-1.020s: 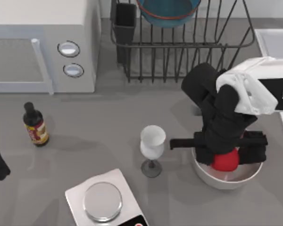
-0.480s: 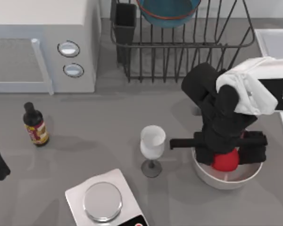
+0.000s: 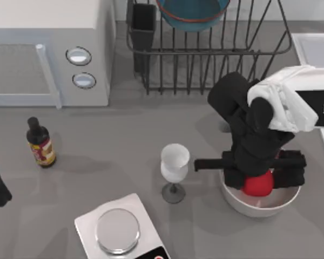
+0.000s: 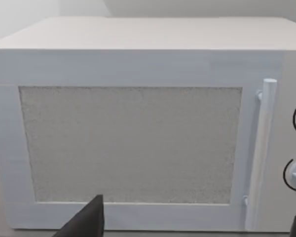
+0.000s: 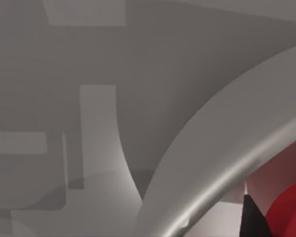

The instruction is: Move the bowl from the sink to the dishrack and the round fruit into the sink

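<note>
1. Our right gripper is down inside the white bowl, w/ the fruit under it; we can't tell if the fingers pinch it yet.
2. Risk: lifting w/ a shallow grip, so the smooth fruit slips and rolls off.
3. Risk: a finger catches the white bowl's rim and drags or tips it toward the glass nearby.
4. Blue bowl already sits in the rack; sink is at the table's right edge.
5. Left gripper is parked facing the microwave, fingers spread.
</note>
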Action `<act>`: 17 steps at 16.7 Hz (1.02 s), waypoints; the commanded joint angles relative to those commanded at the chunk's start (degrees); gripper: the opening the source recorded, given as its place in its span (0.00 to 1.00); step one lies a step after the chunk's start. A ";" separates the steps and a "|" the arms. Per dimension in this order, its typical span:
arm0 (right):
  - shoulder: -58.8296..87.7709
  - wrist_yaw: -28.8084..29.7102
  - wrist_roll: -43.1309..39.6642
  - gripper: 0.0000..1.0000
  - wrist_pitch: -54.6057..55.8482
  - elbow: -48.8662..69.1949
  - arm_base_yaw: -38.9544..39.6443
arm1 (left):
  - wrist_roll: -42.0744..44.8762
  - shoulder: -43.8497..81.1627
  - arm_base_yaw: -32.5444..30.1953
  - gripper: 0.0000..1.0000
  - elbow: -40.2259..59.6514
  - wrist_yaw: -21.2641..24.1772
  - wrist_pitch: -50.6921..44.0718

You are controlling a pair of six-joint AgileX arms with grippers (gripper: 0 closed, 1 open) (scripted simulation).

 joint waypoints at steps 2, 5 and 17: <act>-3.76 1.69 -2.38 0.00 -1.98 1.95 -1.34 | 0.00 0.00 0.00 1.00 0.00 0.00 0.00; -3.15 1.55 -1.39 0.00 -4.17 1.32 -2.25 | 0.00 0.00 0.00 1.00 0.00 0.00 0.00; -9.88 1.13 -2.48 0.00 -23.41 15.59 -2.41 | 0.00 0.00 0.00 1.00 0.00 0.00 0.00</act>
